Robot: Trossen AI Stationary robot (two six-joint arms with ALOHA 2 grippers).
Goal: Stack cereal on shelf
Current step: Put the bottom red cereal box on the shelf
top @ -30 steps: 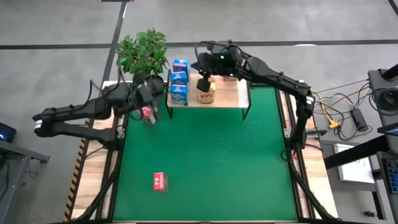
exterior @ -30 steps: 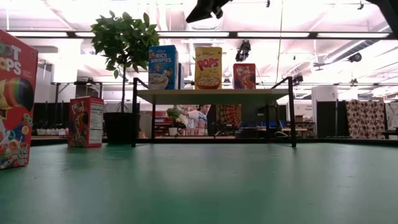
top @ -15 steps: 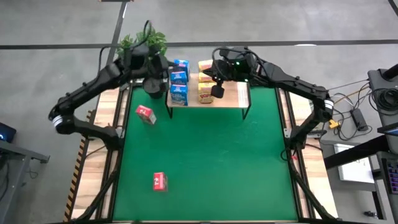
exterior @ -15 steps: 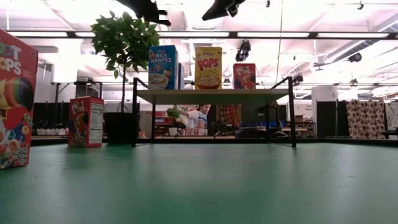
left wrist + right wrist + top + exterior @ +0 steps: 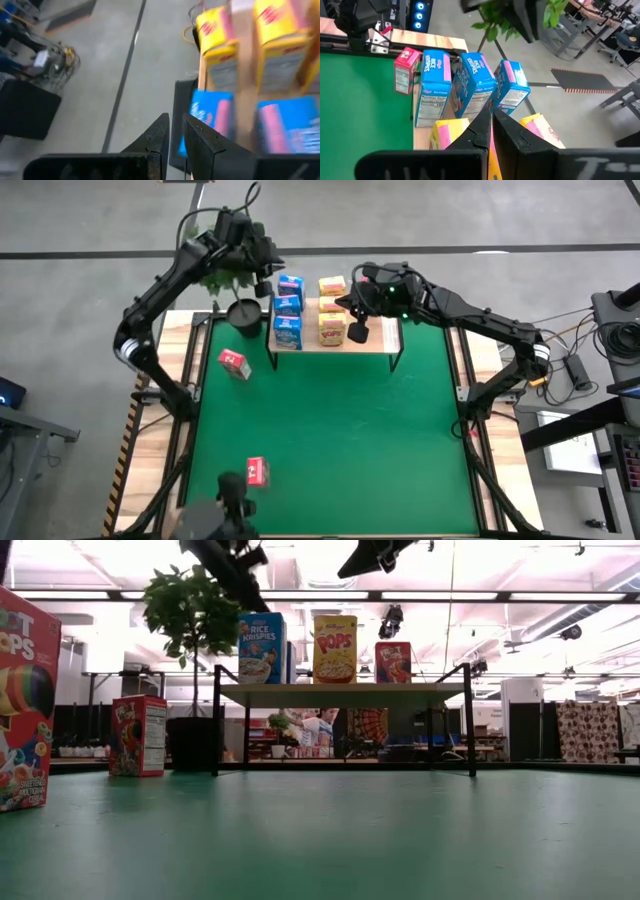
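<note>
- Left gripper (image 5: pixel 262 262) hangs above the shelf's (image 5: pixel 375 332) far-left corner, fingers nearly closed, empty.
- Right gripper (image 5: pixel 357 332) hangs over the shelf, fingers closed, empty.
- Blue boxes (image 5: pixel 288 317) and yellow boxes (image 5: pixel 332 320) stand on the shelf; red boxes (image 5: pixel 234 364) stand along the tabletop's left edge.

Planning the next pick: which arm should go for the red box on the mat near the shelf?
Left, probably. The left gripper hangs above the plant, on the same side as that red box. The right gripper sits over the shelf by the yellow boxes, farther away. Both look shut and empty.
</note>
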